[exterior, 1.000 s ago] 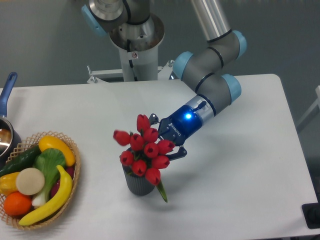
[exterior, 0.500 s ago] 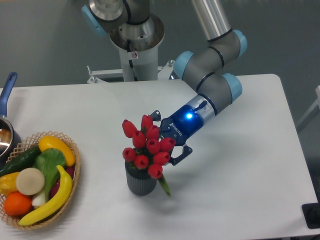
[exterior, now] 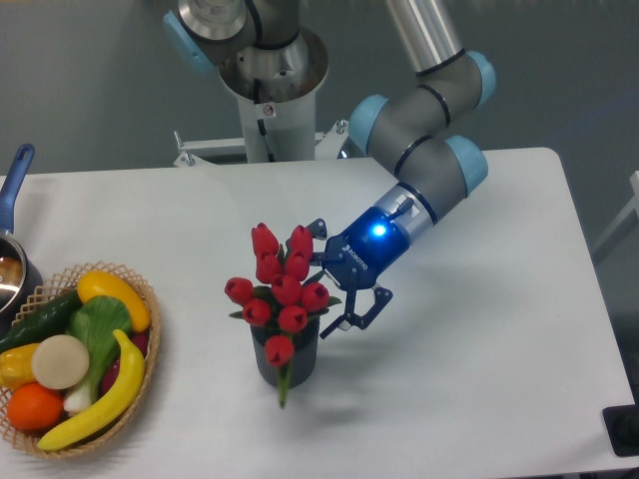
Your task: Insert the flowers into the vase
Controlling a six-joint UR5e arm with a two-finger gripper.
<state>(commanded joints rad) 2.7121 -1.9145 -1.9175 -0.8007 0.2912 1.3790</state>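
The flowers [exterior: 280,289], a bunch of red tulips with green stems, stand in the vase [exterior: 305,361], a small dark grey ribbed cylinder near the middle of the table. One green stem hangs down over the vase's front. My gripper [exterior: 327,277] is just right of the buds and open. One finger sits above the bunch's right edge and the other below it, and no stem shows between them. The other stems are hidden inside the vase and behind the buds.
A wicker basket [exterior: 140,344] of fruit and vegetables sits at the front left. A metal pot with a blue handle [exterior: 12,180] is at the left edge. The arm's base [exterior: 270,70] stands behind the table's far edge.
The bunch swung from leaning right to standing upright and sank lower in the vase. The fingers spread apart and let it go, and the wrist drew slightly back to the right.
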